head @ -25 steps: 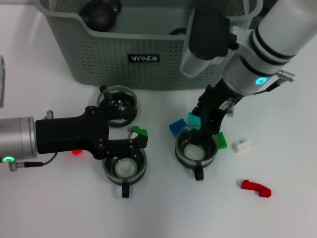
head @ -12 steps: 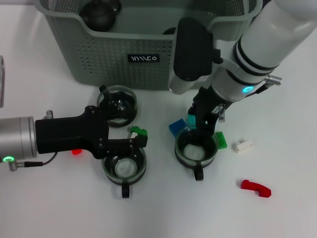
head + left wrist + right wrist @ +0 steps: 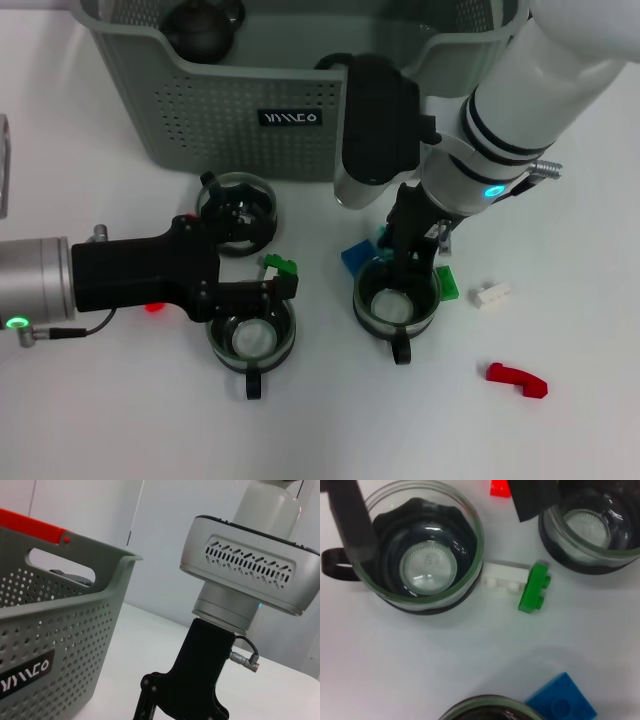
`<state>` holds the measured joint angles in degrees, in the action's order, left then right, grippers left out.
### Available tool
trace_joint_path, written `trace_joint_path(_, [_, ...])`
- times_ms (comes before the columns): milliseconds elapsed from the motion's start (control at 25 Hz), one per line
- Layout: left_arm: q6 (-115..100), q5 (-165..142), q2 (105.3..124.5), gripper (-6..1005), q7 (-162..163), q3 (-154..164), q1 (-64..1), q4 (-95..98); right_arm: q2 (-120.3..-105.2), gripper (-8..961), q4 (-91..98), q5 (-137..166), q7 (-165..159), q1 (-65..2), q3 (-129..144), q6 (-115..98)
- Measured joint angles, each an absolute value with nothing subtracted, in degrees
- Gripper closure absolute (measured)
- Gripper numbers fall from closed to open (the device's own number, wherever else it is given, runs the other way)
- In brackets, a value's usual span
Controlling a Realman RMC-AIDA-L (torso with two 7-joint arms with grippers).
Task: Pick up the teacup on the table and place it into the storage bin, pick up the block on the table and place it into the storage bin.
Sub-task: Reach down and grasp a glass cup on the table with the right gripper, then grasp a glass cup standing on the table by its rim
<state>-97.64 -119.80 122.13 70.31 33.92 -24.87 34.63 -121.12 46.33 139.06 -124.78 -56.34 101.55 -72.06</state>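
- My right gripper reaches into the right teacup on the counter, fingers straddling its far rim, still closing.
- My left gripper sits at the near-left teacup; its fingers are open.
- Storage bin stands behind.

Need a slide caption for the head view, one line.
Both hands at glass teacups before the storage bin: left hand at one teacup, right hand at another teacup.

The basket is grey-green, its walls dotted with small holes, and carries a black label with white lettering. The bench is white. The cups are clear glass with black bands and handles. Blocks: blue, green, white, red.
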Motion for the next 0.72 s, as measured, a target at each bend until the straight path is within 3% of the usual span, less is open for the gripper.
trace_joint_path(200, [-97.64,-119.8,122.08,187,70.31,33.84,-24.87,34.56,-121.07,530,46.6,139.17,-124.96,-56.34,101.75,-72.07])
trace_joint_path(720, [-97.65,-119.8,122.08,187,70.31,33.76,-24.87,34.54,-120.55,896,48.4,138.85,-125.06,-56.29,100.41,-73.68])
